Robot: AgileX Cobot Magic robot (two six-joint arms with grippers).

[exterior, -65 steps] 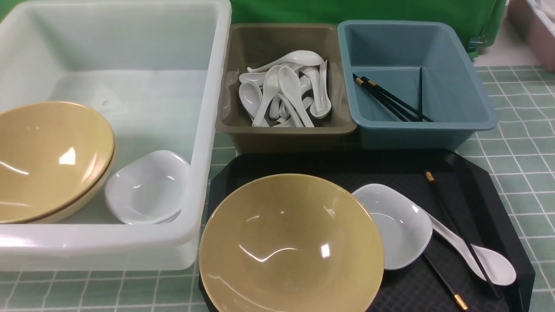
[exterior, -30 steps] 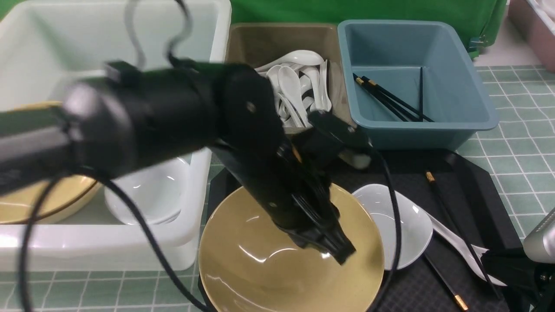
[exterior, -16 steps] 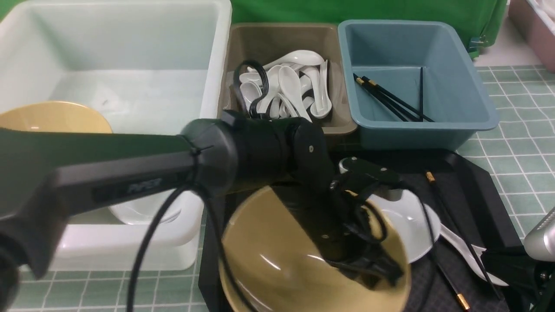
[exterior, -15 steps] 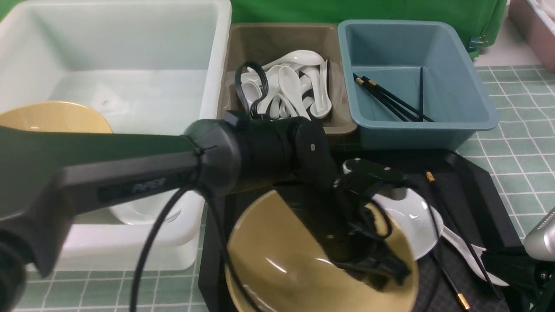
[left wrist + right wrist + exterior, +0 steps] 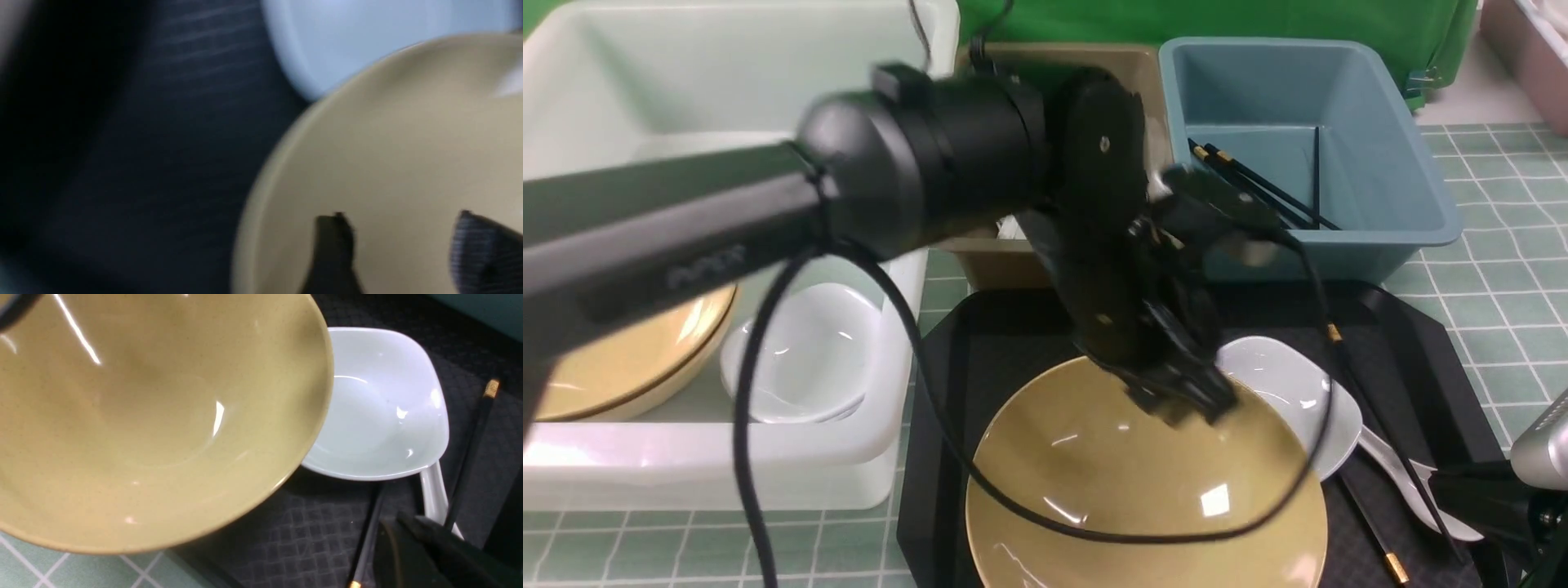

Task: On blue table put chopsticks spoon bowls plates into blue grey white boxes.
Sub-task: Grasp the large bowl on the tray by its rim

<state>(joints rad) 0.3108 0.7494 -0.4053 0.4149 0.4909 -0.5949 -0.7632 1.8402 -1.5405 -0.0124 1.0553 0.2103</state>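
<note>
While left end effector hangs parted, empty | bowl just beneath it

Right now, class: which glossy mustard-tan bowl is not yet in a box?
The glossy mustard-tan bowl on the black textured tray, beneath the left gripper; the other tan bowls lie stacked in the translucent white tub.

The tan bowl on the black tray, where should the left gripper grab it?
Grip the bowl by its far rim, from above, one finger inside, one outside. It looks too wide to span, the rim is thin, and the open left gripper hangs over that edge.
</note>
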